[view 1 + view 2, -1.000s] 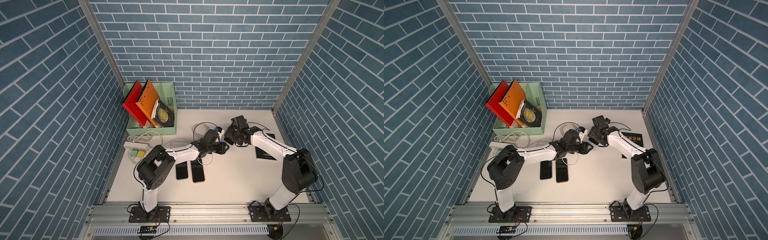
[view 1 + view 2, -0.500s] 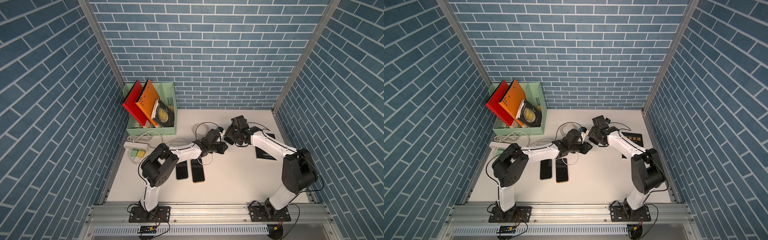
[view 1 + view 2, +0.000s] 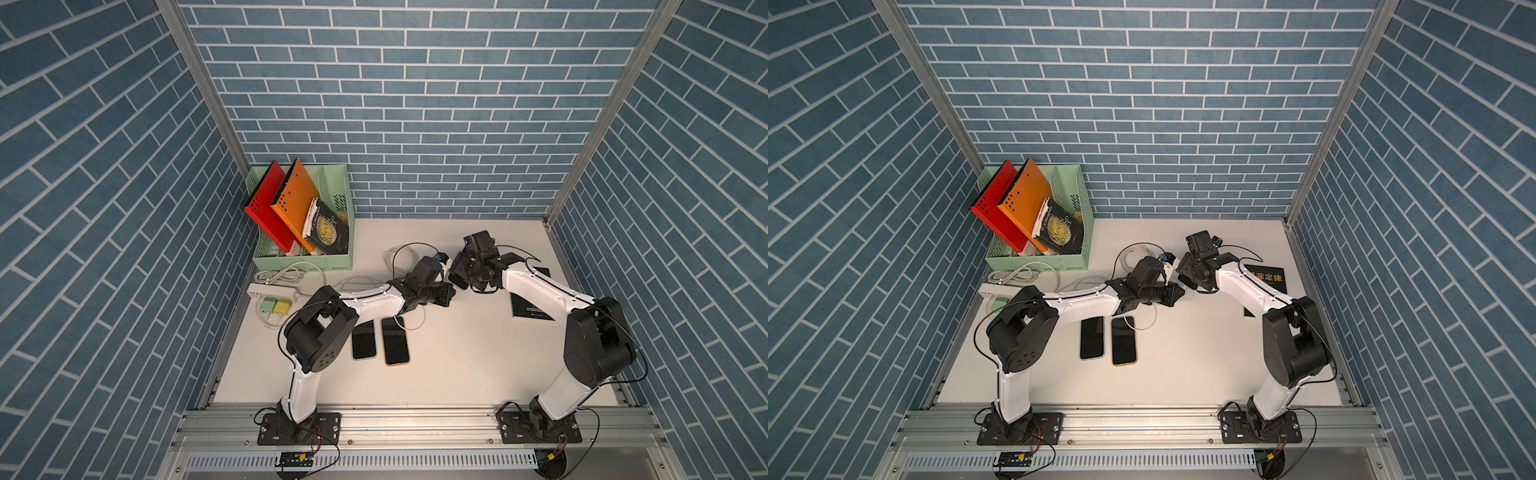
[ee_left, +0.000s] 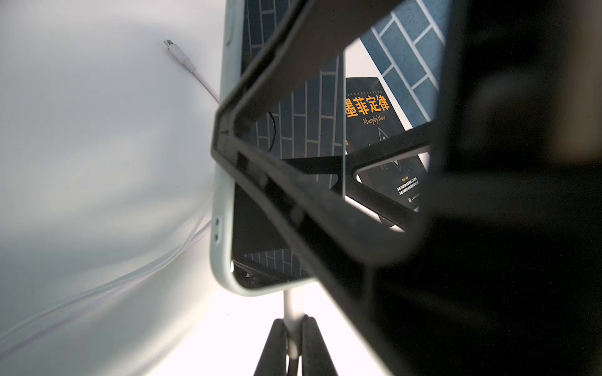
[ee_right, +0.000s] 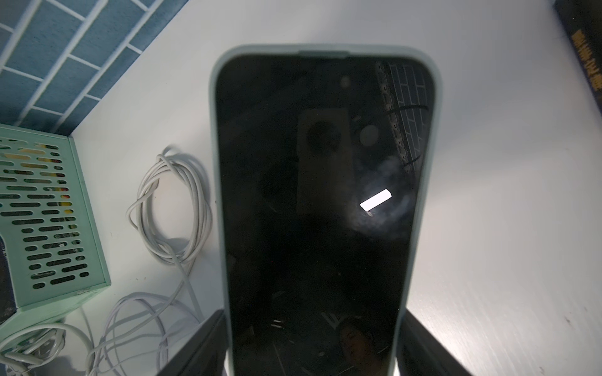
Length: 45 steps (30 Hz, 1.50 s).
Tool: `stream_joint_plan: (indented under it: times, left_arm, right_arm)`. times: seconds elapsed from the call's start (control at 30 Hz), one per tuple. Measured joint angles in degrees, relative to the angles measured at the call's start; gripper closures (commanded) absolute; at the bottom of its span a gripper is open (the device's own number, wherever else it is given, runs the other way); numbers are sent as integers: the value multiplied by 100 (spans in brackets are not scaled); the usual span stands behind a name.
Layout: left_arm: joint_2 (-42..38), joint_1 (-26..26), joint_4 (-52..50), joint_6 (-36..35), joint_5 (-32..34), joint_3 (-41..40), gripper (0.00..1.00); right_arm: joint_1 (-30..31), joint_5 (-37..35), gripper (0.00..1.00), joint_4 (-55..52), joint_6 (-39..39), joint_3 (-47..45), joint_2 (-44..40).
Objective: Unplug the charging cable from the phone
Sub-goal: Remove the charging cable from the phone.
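Pale green case, dark screen: the phone (image 5: pixel 312 195) is held up by the right gripper (image 5: pixel 312 355), whose fingers (image 5: pixel 198 345) stand wide apart and press against the case's two long sides. The screen faces that arm's wrist camera.

The white charging cable (image 4: pixel 292 309) is still plugged into the phone's bottom edge. The left gripper (image 4: pixel 294 351) is pressed together on the plug just below the case, a black finger (image 4: pixel 273 348) on either side.

In both top views the two grippers meet nose to nose over the back middle of the table (image 3: pixel 457 353), and they hide most of the phone there.

Two more phones (image 3: pixel 364 345) (image 3: pixel 395 341) lie flat and side by side nearer the front, partly under the left arm, and a thin white lead curls by the top of the right-hand one.

A coiled cable (image 5: pixel 169 208) rests on the table toward the back, near a mint green basket (image 3: pixel 303 262) in the back left corner — it holds a red folder, an orange folder and a dark book, all leaning.

A white power strip (image 3: pixel 270 291) lies in front of the basket. A black book (image 3: pixel 532 299) lies flat by the right wall, partly under the right arm.
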<state>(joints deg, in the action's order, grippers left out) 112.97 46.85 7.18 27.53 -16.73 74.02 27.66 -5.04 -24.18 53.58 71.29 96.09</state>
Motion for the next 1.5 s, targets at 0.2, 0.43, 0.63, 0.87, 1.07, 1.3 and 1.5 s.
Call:
stream_joint_plan:
  times: [0.2, 0.43, 0.63, 0.87, 1.07, 1.3, 1.5]
  left_arm:
    - [0, 2, 2, -17, 15, 0, 100]
    - [0, 2, 28, -24, 20, 0, 100]
    - [0, 4, 63, -22, 31, 0, 100]
    - [0, 4, 170, -17, 63, 0, 100]
    - [0, 4, 291, -17, 98, 0, 100]
    - [0, 4, -9, -20, 76, -46, 100]
    - [0, 7, -127, -20, 79, -55, 100]
  right_arm:
    - [-74, 81, 62, 2, 4, 0, 0]
    - [-136, 160, 64, 0, 4, 2, 0]
    - [-186, 214, 65, 7, 17, 2, 0]
    - [-269, 293, 66, 17, 24, 46, 0]
    - [-304, 280, 66, -68, 26, 164, 2]
    - [-586, -186, 69, 103, 22, 304, 7]
    - [-704, -400, 68, 181, 20, 337, 9]
